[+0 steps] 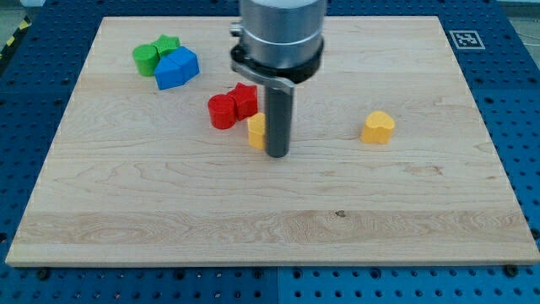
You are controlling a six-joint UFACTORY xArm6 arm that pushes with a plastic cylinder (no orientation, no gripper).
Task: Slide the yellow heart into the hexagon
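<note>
The yellow heart (378, 127) lies on the wooden board (270, 228), right of centre and by itself. A second yellow block (256, 131), probably the hexagon, lies near the centre, its right side hidden behind the rod. My tip (277, 155) rests on the board right next to this yellow block, at its right side; I cannot tell whether they touch. The heart is well to the right of my tip, with bare board between them.
Two red blocks, a rounded one (222, 111) and a star-like one (245, 100), sit together just up and left of the yellow hexagon. Two green blocks (146, 59) (167, 44) and two blue blocks (175, 68) cluster at the view's top left.
</note>
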